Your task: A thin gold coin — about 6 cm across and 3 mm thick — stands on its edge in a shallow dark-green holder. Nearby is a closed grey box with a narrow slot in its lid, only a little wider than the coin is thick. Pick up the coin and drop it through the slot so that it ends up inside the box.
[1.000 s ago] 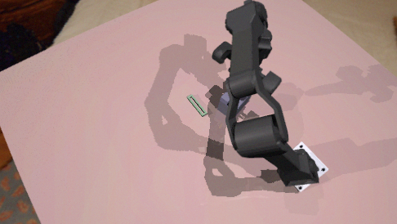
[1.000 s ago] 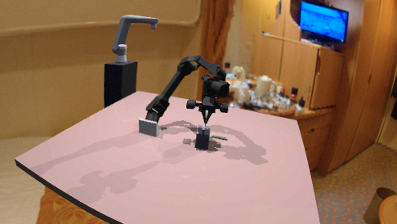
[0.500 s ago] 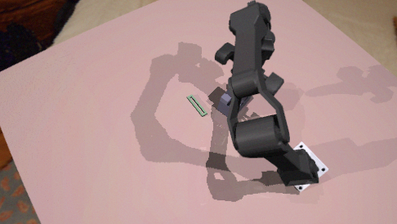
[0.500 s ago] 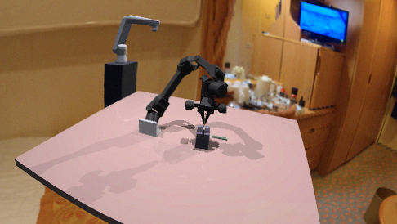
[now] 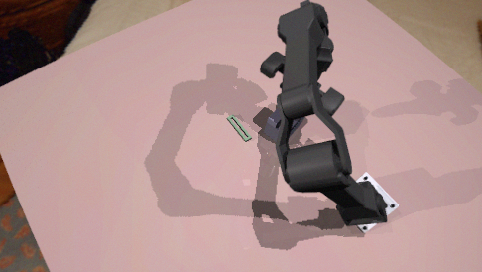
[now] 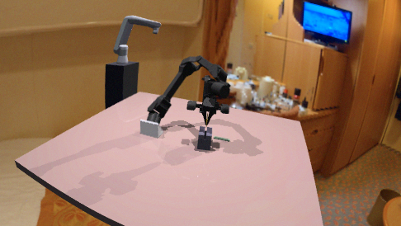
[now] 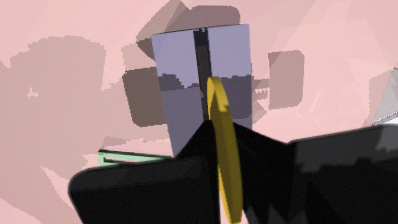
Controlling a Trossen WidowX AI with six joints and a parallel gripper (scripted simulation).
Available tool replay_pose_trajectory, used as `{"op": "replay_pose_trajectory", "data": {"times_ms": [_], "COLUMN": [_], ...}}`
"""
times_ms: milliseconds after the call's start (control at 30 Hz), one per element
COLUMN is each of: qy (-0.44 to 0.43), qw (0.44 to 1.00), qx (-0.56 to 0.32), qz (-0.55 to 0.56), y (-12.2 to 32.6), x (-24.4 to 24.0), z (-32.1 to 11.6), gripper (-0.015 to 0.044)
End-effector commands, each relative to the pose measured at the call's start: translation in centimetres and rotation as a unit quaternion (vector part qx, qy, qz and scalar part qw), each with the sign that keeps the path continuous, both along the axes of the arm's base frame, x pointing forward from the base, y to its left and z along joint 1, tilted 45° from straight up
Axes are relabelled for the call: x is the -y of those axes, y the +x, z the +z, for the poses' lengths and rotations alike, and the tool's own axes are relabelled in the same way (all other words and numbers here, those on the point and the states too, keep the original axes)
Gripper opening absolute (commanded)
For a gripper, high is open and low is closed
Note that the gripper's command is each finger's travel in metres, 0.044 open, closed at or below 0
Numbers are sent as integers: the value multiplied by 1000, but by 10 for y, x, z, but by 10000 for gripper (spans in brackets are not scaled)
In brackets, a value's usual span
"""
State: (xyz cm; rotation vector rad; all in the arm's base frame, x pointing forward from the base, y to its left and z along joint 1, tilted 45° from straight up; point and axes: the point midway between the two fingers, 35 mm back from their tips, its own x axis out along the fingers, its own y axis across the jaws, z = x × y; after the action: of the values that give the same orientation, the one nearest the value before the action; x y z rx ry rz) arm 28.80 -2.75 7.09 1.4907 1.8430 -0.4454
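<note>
— Where's the coin point(image 7: 225, 150)?
— Mid-frame in the wrist view, edge-on, the pincer point(image 7: 220, 165) clamped on it, above the grey box point(image 7: 200, 85) and lined up with its slot point(image 7: 201, 55).
— The holder point(image 5: 239, 128)?
— Left of the box.

ship cabin: wall television point(image 6: 327, 21), wooden cabinets point(image 6: 326, 78)
</note>
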Motion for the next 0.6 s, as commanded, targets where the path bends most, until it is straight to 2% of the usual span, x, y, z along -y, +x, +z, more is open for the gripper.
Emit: {"op": "replay_pose_trajectory", "data": {"times_ms": [0, 567], "qy": [0, 0], "qw": [1000, 1000], "qx": [-1, -3], "qz": [0, -2], "y": [-1, -1], "x": [0, -6], "z": [0, -5], "gripper": [0, 0]}}
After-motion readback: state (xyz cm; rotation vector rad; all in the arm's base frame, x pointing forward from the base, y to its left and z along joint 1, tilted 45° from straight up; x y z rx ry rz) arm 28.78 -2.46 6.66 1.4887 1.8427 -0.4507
